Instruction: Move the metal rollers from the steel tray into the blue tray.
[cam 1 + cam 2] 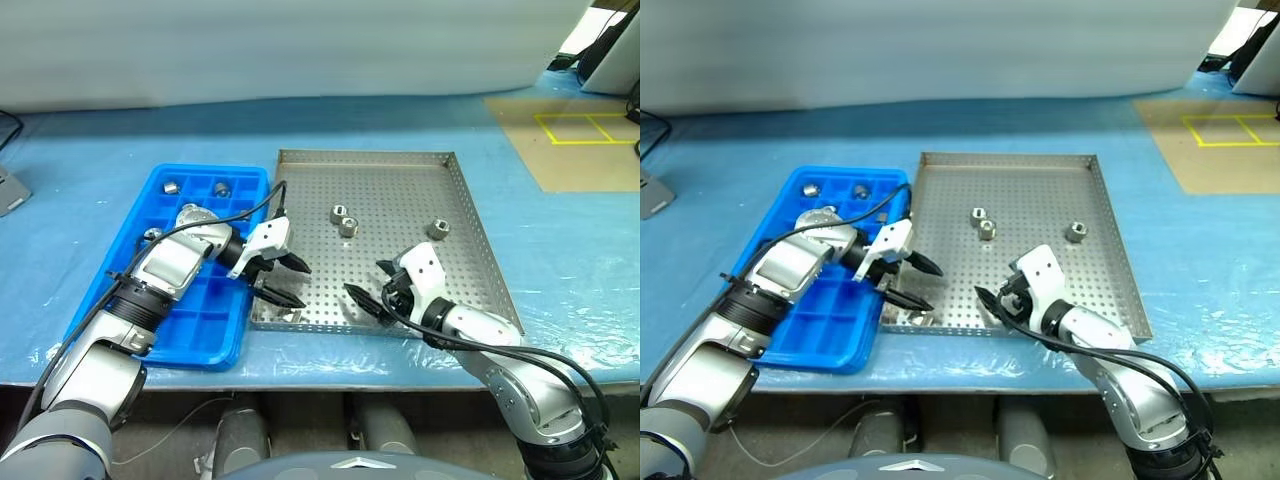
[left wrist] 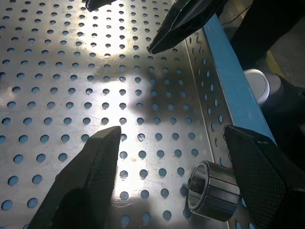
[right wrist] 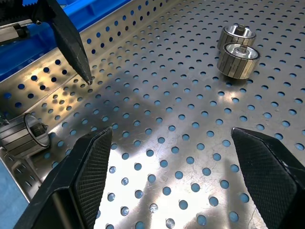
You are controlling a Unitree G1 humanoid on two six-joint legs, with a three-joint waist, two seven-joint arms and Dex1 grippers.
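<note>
One steel tray (image 1: pixel 470 240) and one blue tray (image 1: pixel 150 200) lie side by side on the desk (image 1: pixel 90 150). Four metal rollers are in the steel tray: two touching near its middle (image 1: pixel 343 220), one alone toward its right rim (image 1: pixel 438 229), and one in its near left corner (image 1: pixel 285 316). At least four more rollers sit in the blue tray: two in the far row of compartments (image 1: pixel 171 186) (image 1: pixel 221 188), one by the left edge (image 1: pixel 151 235) and one near the right side. That makes at least eight rollers counted.

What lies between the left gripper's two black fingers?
Bare perforated floor of the silver steel tray; one small shiny metal roller lies on its side close beside one finger, in the left wrist view.
</note>
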